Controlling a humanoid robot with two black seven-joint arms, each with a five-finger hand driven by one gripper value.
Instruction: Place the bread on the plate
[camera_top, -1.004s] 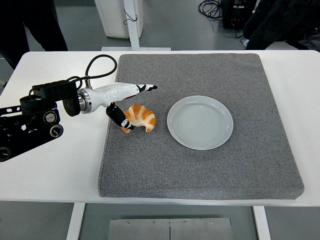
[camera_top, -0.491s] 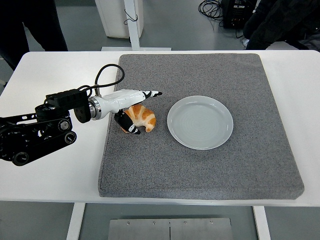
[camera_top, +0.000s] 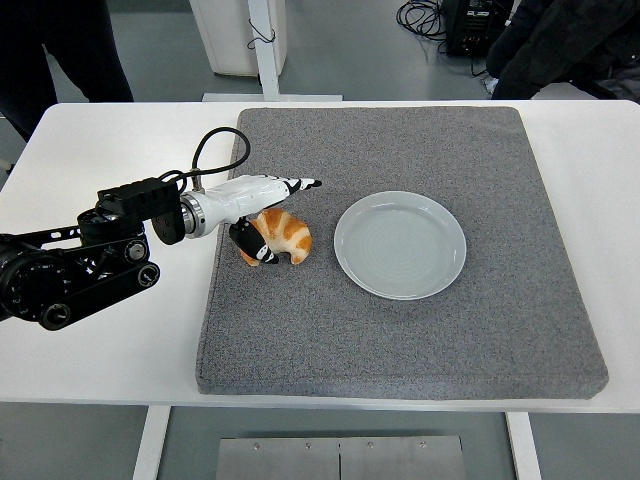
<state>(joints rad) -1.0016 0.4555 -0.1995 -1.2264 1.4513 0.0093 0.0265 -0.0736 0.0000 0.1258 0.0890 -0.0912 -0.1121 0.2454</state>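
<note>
A golden croissant (camera_top: 287, 237) lies on the grey mat, a short way left of the empty pale plate (camera_top: 400, 245). My left hand (camera_top: 289, 221), white with black tips, comes in from the left and straddles the croissant. Its long fingers (camera_top: 298, 184) stretch out straight just past the far side of the bread. The thumb (camera_top: 253, 249) sits low against the bread's near left end. The fingers are spread and not closed around the bread, which rests on the mat. My right arm does not show.
The grey foam mat (camera_top: 430, 340) covers most of the white table (camera_top: 110, 350). A black cable (camera_top: 208, 148) loops up behind my left wrist. People in dark clothes stand at the top left and top right beyond the table.
My left arm has moved down, bringing the hand lower over the croissant, the thumb closer under its left end. The croissant and plate have stayed put.
</note>
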